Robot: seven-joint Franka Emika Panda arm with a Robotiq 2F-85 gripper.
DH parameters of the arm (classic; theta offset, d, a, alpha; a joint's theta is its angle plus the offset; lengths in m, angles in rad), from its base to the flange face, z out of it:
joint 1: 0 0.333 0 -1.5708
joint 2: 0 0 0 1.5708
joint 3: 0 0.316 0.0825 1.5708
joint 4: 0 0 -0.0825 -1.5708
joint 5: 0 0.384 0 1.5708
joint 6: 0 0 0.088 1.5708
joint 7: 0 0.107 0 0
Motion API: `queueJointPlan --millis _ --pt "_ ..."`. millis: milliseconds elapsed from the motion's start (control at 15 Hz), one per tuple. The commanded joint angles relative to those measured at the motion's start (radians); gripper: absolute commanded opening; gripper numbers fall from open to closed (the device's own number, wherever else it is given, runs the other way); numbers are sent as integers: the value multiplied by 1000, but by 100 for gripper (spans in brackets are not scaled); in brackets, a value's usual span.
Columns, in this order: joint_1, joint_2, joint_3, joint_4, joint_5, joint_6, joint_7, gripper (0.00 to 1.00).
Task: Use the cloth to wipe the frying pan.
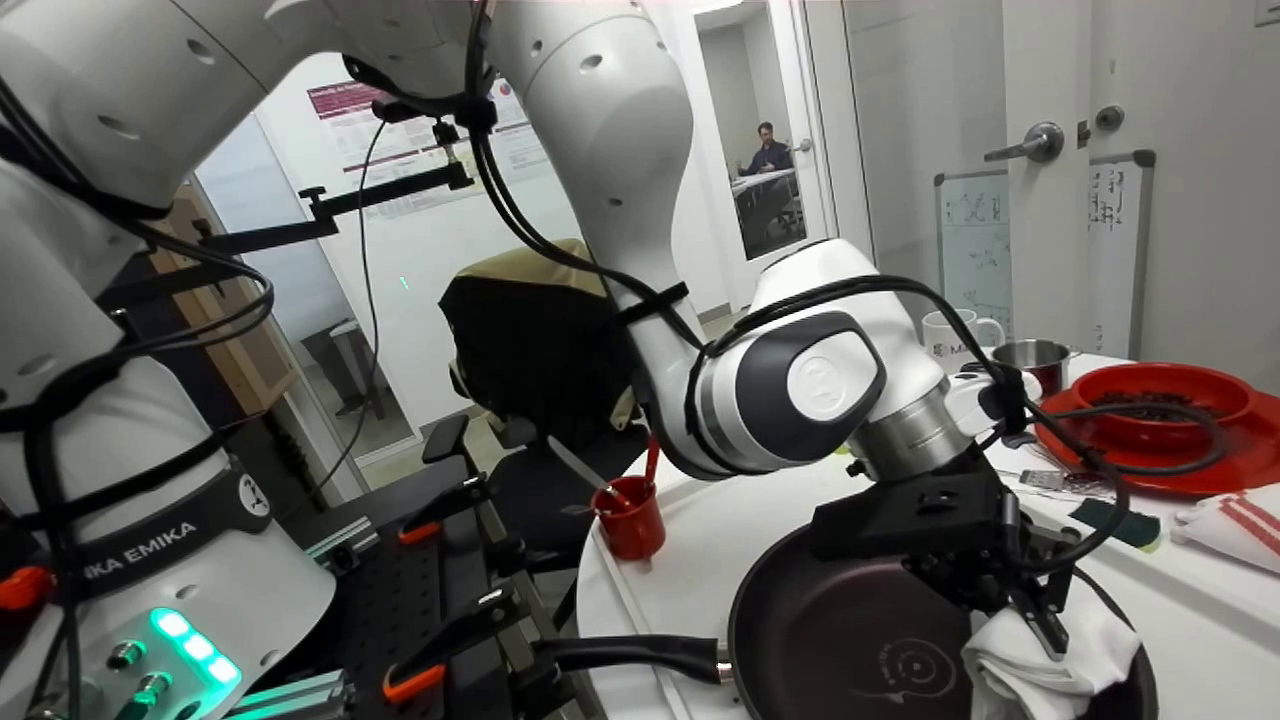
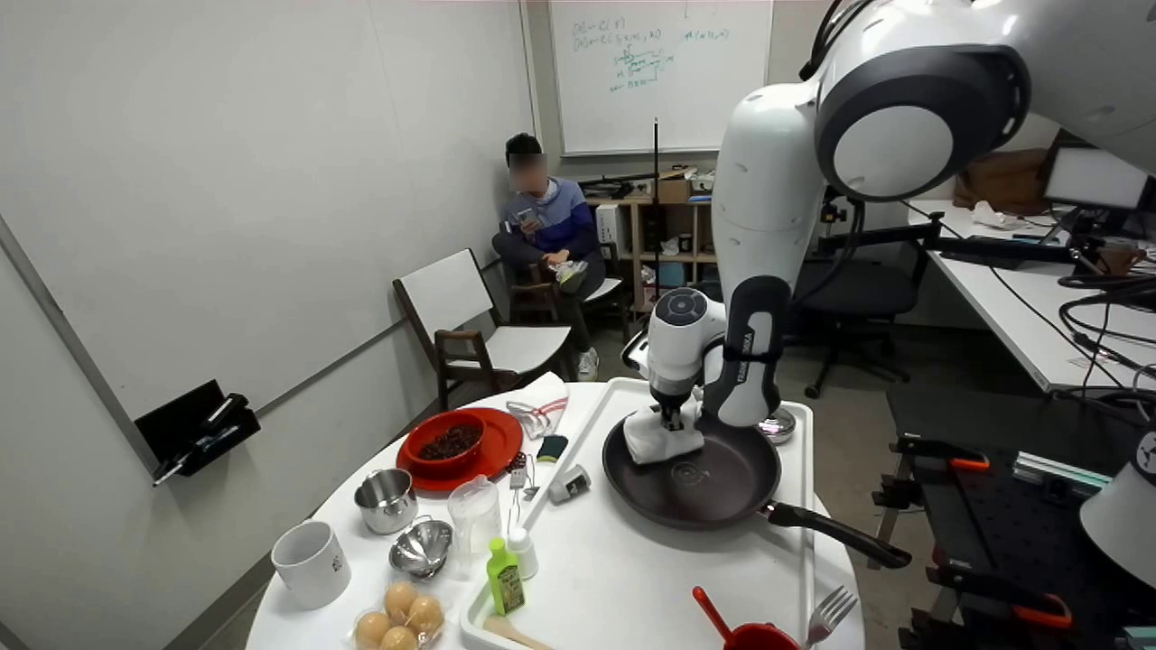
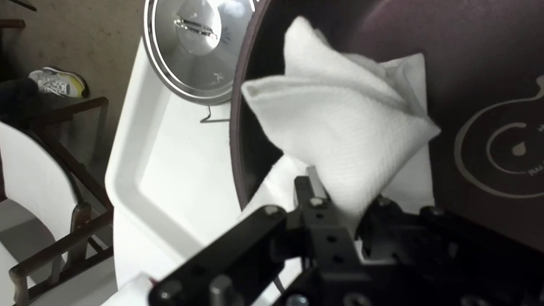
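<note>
on its white tray (image 2: pixel 614 578), the frying pan (image 2: pixel 709 495) may slide. the gripper (image 3: pixel 344 199) clamps tight on the cloth (image 3: pixel 335 119); sweep light, overlapping arcs.

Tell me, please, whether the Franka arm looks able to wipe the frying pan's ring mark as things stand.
Probably yes: the pincer holds the white cloth inside the frying pan, with only bare pan showing between cloth and ring mark.

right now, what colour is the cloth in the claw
White, with no printed pattern showing; the cloth is clearest in the wrist view.
</note>
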Motion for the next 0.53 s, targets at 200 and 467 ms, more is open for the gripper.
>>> queueJointPlan --millis 200,467 --pt "56 27 -7 1 18 17 25 8" --pt "82 14 10 -27 11 25 24 8"
